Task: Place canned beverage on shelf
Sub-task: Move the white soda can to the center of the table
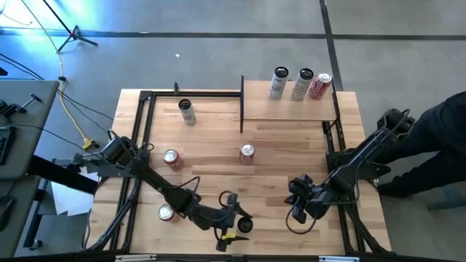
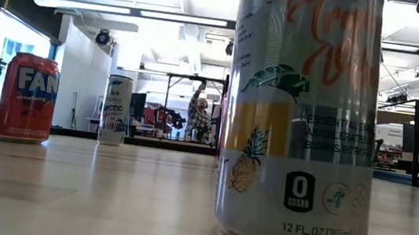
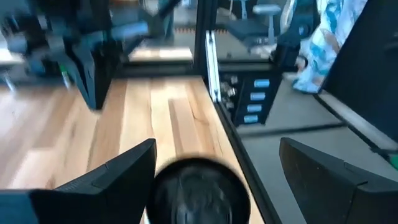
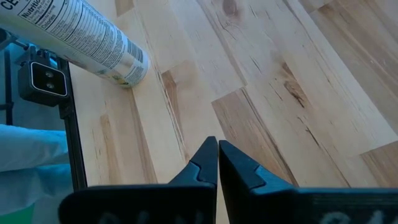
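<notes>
Near-left can [image 1: 166,212]: you'll see it upright by the table's near-left edge, well apart from the rest.
Red can [image 1: 172,159]: upright, left of centre, farther in than the first.
Dark can [image 1: 187,112]: upright toward the far left, just left of the shelf's post.
Left gripper [image 3: 217,148]: raised at the near edge, about mid-table. Its jaws stand apart either side of a can's dark top. You can see a gap on one side; whether the other finger touches, I cannot tell.
Pineapple can [image 2: 300,120]: this is the can there, a tall white one standing on the tabletop, not on the shelf.
Middle red can [image 1: 247,153]: upright at centre, just near of the shelf.
Shelf [image 1: 291,109]: far right of the table, carrying three upright cans [image 1: 303,84] in a row along its far edge.
Right gripper [image 4: 217,160]: hangs over bare wood, near right; its fingers are pressed together on nothing.
Person [image 1: 437,138]: in dark clothing, beside the table's right edge.
</notes>
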Available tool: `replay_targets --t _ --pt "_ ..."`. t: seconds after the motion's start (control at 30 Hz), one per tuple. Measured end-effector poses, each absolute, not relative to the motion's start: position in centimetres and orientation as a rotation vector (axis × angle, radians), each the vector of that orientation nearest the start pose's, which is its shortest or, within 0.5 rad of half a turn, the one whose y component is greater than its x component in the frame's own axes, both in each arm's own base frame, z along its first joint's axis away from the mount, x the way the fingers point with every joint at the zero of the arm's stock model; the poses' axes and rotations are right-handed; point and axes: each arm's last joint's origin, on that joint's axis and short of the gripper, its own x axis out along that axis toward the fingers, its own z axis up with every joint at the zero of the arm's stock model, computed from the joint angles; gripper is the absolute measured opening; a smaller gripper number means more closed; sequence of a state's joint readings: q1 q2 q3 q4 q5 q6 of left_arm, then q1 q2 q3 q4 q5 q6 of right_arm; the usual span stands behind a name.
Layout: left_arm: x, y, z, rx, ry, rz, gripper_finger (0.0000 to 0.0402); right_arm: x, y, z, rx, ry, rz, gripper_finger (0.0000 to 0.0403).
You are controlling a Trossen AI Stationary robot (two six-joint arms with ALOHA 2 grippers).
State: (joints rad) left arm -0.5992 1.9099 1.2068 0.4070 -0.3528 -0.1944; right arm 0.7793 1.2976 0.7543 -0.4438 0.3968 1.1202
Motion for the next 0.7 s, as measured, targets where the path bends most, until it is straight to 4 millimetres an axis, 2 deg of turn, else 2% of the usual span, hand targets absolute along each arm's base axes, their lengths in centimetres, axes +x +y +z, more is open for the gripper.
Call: replay_targets --t 0.23,0.7 --pt "35.66 -22.62 20.73 0.005 0.336 -0.190 0.0317 17.97 16.18 20.36 0.494 0.884 -0.141 0.0000" --pt "35.80 -22.52 20.85 -0.013 0.321 -0.190 0.0317 17.97 16.18 20.36 0.495 0.884 -0.141 0.0000"
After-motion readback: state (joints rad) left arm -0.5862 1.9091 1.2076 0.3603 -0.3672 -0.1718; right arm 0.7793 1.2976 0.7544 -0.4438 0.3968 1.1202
